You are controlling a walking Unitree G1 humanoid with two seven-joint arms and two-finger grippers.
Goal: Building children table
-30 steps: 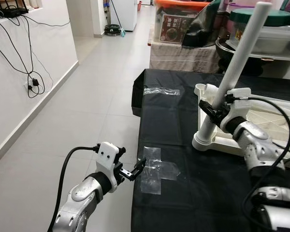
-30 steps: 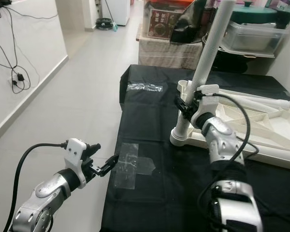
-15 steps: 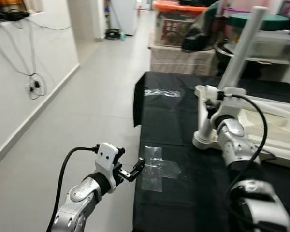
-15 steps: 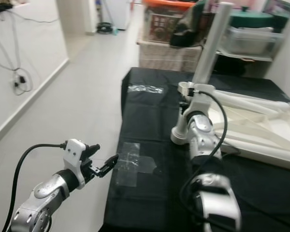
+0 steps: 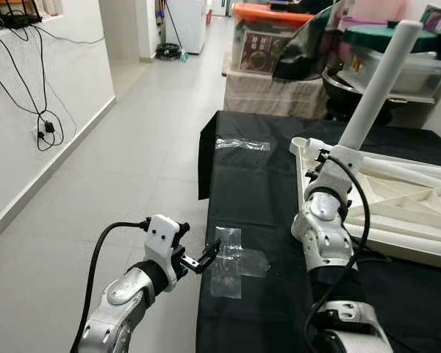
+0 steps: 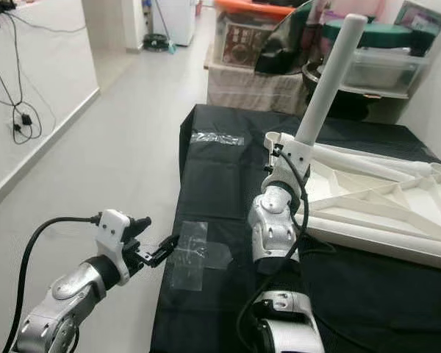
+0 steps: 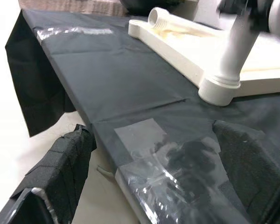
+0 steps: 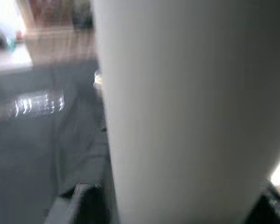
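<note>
Center right of the frame, our right gripper [image 5: 331, 157] reaches the white leg [image 5: 375, 88], tilting upward; jaws unclear. Left gripper [image 5: 208, 257], jaws spread, hovers by the taped tabletop [image 5: 257, 191] edge.

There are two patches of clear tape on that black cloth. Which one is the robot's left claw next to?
The nearer tape patch, at the cloth's left edge. The left gripper hovers right beside it. The other tape strip lies farther back, near the table's far corner.

Silver arms, white wrist blocks, black cables, black jaws
</note>
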